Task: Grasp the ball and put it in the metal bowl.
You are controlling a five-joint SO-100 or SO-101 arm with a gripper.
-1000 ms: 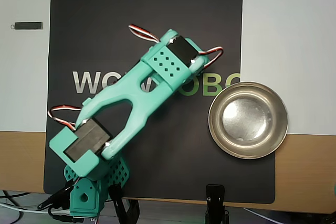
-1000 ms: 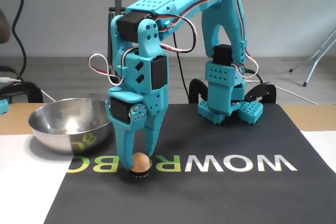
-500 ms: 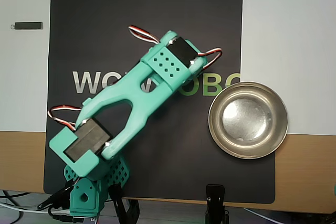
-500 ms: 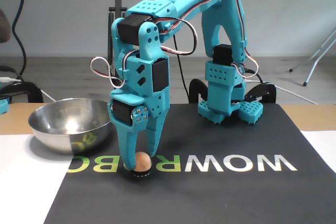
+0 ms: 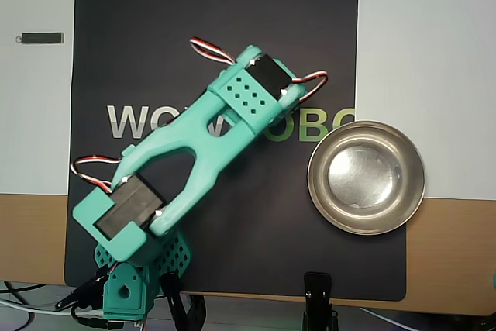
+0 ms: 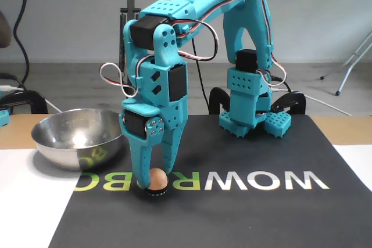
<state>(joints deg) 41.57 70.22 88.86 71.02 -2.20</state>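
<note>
Left in the fixed view, metal bowl [image 6: 77, 137] sits empty; right of it gripper [image 6: 153, 183] straddles the ball [image 6: 156, 178], fingers apart, on a black ring [image 6: 156, 193]. Probably light, smooth, slippery: pinch mid-height.

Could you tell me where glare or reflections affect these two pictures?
Overhead view: the metal bowl shows a bright washed-out patch inside; the arm hides the ball. Fixed view: the bowl's wall mirrors the mat's green lettering, while the ball between the gripper fingers stays evenly lit, sharp.
</note>
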